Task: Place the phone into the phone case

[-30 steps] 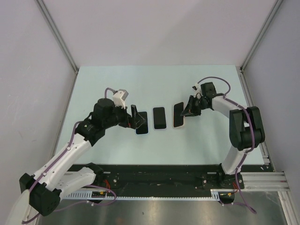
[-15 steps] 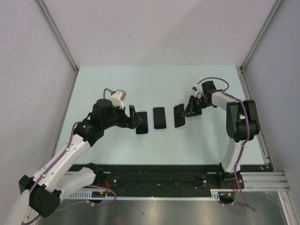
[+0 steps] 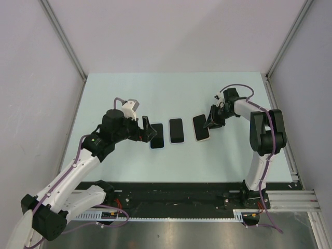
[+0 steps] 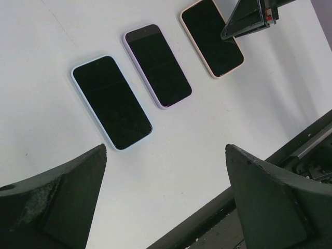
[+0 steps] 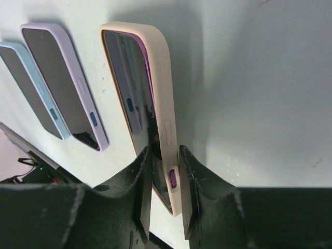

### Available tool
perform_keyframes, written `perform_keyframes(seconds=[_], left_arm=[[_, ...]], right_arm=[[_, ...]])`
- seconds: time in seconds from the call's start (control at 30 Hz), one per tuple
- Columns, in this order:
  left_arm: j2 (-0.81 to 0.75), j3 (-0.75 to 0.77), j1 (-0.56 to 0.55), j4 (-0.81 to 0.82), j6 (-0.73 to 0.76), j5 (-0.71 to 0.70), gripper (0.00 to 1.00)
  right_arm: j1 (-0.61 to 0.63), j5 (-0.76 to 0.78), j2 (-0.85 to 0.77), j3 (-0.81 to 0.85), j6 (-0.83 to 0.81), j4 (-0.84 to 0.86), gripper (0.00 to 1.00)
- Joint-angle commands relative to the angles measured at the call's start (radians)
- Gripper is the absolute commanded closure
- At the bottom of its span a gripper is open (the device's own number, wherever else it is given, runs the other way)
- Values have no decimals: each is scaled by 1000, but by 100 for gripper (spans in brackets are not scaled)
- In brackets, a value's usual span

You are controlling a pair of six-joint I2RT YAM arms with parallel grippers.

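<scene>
Top external view, nearest first: both arms rise from the black rail [image 3: 176, 194] at the near edge of the pale table [image 3: 129, 93]. The left arm leans forward and inward, and the left gripper [image 3: 147, 129] sits just beside the blue-cased phone [image 3: 156, 136]. Its jaws are spread wide and hold nothing. In the left wrist view its two dark fingers [image 4: 57, 197] stand far apart, with bare table between them. Three handsets lie in a row across the middle of the table, near one another but apart: the blue-cased phone on the left, the lilac-cased phone [image 3: 176, 131] in the middle, and the phone [image 5: 124, 72] seated in the beige case [image 3: 201, 127] on the right. The right gripper [image 3: 212, 120] meets that case at its right long edge. In the right wrist view its fingers [image 5: 142, 176] straddle this edge, slightly parted and opening to release the beige case. Farther back the table is backed by white walls [image 3: 171, 31].
</scene>
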Motion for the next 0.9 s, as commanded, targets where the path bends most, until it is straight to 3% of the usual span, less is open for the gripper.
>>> perform_keyframes(seconds=[0.0,0.3,0.6,0.73,0.77,0.8,0.87], left_arm=[[-24,4,9,7,2,-11,0],[-66,-2,9,37,-7,-5,0],[-113,27,9,51,-28,-25,0],[-147,38,11,66,-48,-14,0],[-156,40,11,79,-56,-13,0],[-173,38,9,86,-68,-8,0],[-188,35,11,112,-85,1,0]], right_arm=[[-15,139,-13,47,-1,-30,71],[47,298,-135,38,8,-167,57],[207,268,-450,-10,54,-143,48],[316,254,-641,-109,137,-37,27],[336,252,-715,-128,157,-12,5],[357,264,-748,-148,187,17,0],[397,316,-809,-188,224,35,0]])
